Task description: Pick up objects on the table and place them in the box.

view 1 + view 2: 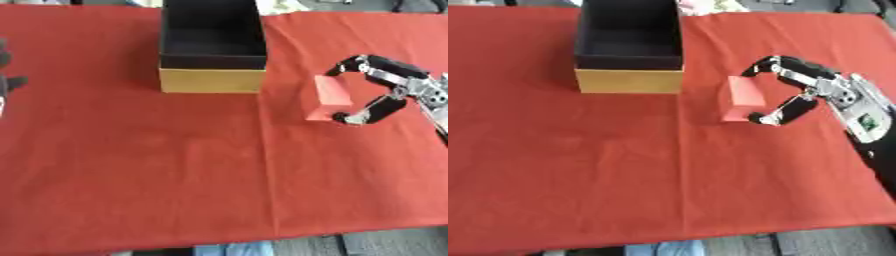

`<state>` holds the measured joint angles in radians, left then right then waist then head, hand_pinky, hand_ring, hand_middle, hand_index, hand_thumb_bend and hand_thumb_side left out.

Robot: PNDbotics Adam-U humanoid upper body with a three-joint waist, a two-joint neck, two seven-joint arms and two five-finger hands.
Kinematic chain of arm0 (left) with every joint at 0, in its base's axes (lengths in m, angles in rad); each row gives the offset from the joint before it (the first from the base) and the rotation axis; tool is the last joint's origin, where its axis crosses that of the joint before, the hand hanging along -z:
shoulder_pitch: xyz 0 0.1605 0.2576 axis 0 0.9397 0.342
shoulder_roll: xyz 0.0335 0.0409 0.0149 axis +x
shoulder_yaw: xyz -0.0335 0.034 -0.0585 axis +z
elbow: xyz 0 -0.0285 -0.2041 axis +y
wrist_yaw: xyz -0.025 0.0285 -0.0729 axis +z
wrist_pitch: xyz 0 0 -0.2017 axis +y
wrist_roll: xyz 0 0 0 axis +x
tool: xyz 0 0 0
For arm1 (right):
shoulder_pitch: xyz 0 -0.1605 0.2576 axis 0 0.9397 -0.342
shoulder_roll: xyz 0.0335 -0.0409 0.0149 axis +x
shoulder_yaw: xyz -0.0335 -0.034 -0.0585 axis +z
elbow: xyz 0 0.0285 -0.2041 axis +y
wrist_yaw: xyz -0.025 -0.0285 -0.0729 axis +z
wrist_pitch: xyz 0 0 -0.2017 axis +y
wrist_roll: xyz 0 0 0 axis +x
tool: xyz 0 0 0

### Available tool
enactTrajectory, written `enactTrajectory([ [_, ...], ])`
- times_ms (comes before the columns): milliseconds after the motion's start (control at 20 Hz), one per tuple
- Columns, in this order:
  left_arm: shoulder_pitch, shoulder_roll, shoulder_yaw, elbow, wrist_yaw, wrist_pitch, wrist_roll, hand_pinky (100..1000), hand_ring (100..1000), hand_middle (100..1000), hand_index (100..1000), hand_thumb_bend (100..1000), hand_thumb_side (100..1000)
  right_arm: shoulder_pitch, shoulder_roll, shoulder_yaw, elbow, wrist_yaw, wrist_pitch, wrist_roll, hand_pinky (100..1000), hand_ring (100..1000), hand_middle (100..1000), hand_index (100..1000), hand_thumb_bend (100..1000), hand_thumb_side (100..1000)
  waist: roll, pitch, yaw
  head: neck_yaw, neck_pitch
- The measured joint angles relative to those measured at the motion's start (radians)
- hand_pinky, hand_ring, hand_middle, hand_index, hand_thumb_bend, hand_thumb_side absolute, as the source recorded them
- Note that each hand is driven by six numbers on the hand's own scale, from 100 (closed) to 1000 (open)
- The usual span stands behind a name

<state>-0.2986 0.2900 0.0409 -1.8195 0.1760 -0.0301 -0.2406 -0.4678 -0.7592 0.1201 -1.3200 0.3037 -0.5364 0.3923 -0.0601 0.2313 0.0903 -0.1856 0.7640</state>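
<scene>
A red block [328, 98] stands on the red cloth, right of the box. My right hand [398, 85] comes in from the right, its fingers [350, 65] curled over the block's top edge and the thumb [372, 111] at its lower corner, pinching it. The box [213, 59] is open-topped, black inside with a tan front wall, at the table's far middle; nothing shows inside it. My left hand [7, 75] shows only as dark fingers at the left edge of the left eye view.
The red cloth [175, 165] covers the whole table; its front edge runs along the bottom, with grey floor and something blue [232, 249] below it. Some pale items lie beyond the table's far edge behind the box.
</scene>
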Motion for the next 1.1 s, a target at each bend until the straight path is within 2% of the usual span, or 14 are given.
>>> enactTrajectory([
  [550, 0.001, 0.0, -0.007, 0.0, 0.003, 0.0, -0.009, 882, 995, 938, 937, 100, 345, -0.094, -0.023, -0.034, -0.026, -0.043, 0.009, -0.024, 890, 773, 376, 573, 356, 100, -0.003, -0.016, 0.006, 0.0, 0.0],
  [850, 0.001, 0.0, -0.02, 0.001, 0.009, 0.0, -0.026, 882, 995, 938, 937, 100, 341, -0.174, -0.017, -0.034, 0.008, -0.045, 0.008, -0.024, 888, 771, 376, 574, 356, 100, -0.002, -0.019, 0.022, -0.003, 0.0],
  [1100, -0.002, 0.0, -0.031, 0.001, 0.012, -0.002, -0.04, 881, 994, 937, 936, 100, 333, -0.249, 0.016, -0.04, 0.066, -0.038, 0.007, -0.027, 879, 767, 377, 578, 349, 100, 0.0, -0.023, 0.038, -0.015, 0.0],
])
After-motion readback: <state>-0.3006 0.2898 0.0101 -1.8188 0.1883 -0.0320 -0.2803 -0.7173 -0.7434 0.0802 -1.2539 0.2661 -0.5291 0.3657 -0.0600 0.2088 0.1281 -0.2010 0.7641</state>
